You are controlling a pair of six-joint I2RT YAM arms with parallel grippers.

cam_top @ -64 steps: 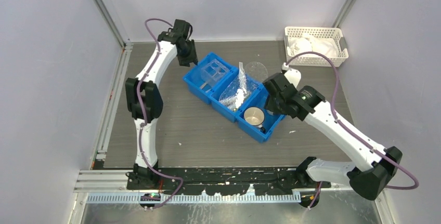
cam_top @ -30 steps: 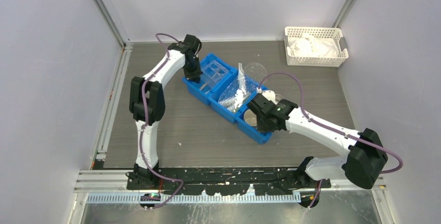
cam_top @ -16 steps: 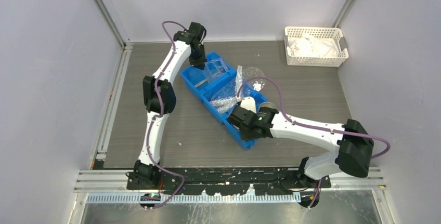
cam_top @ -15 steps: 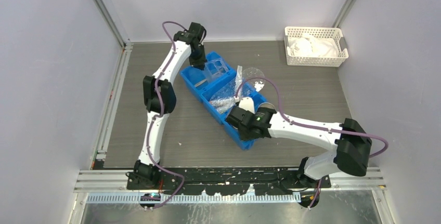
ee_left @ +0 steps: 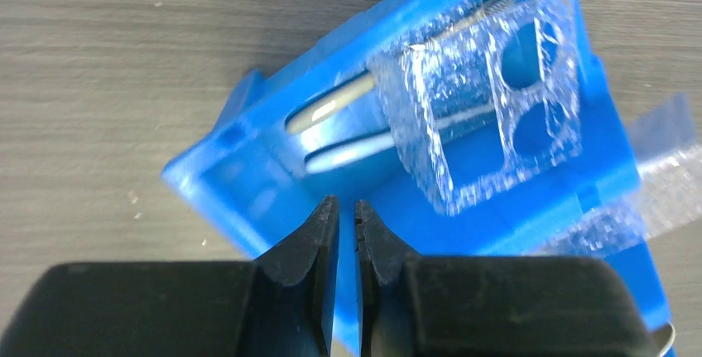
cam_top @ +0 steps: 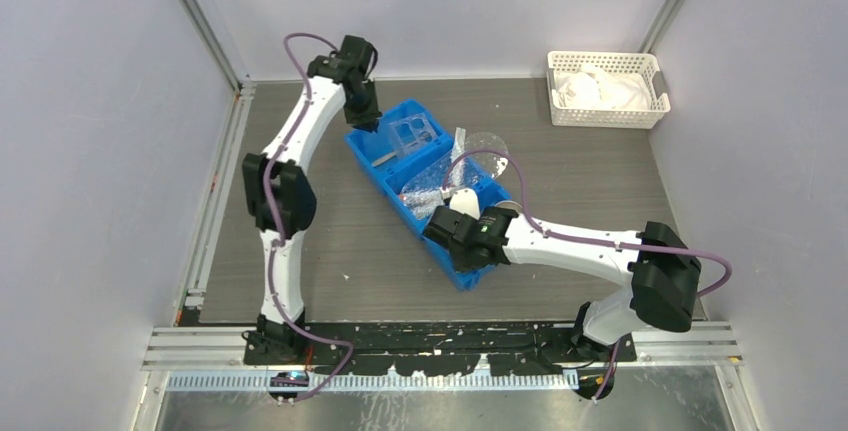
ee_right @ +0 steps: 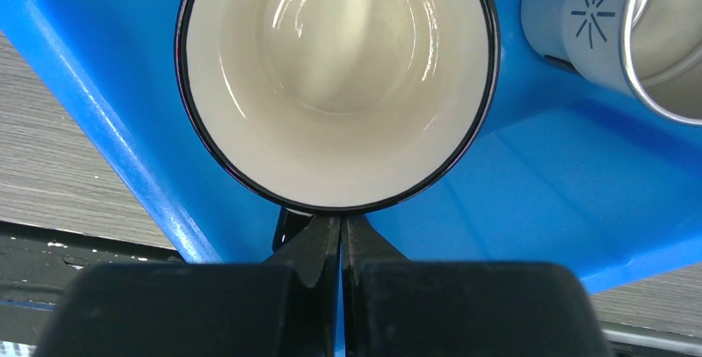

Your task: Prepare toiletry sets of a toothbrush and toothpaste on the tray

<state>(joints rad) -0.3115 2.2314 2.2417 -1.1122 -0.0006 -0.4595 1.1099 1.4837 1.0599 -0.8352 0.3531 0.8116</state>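
The clear tray [cam_top: 410,134] with square recesses leans in the far-left compartment of the blue bin [cam_top: 352,138]. In the left wrist view the tray [ee_left: 488,92] sits tilted over two pale slim handles [ee_left: 331,108]. The toiletry sets [cam_top: 440,176] lie heaped in clear wrappers in the middle compartment. My left gripper [ee_left: 347,204] hovers over the bin's far-left corner, open by a crack, with nothing between its fingers. My right gripper [ee_right: 341,218] is shut, its tips touching the near rim of a white mug [ee_right: 335,75] in the bin's end compartment [ee_right: 108,108].
A steel cup [ee_right: 654,34] stands upright beside the mug. A clear round lid [cam_top: 488,141] juts out past the bin's far rim. A white lattice basket [cam_top: 605,88] stands at the back right corner. Walls close in the table's left, back and right.
The right arm swung left with its gripper shut in the end compartment, and the bin slid and turned left with it. The left gripper drew back to the bin's corner and parted slightly.
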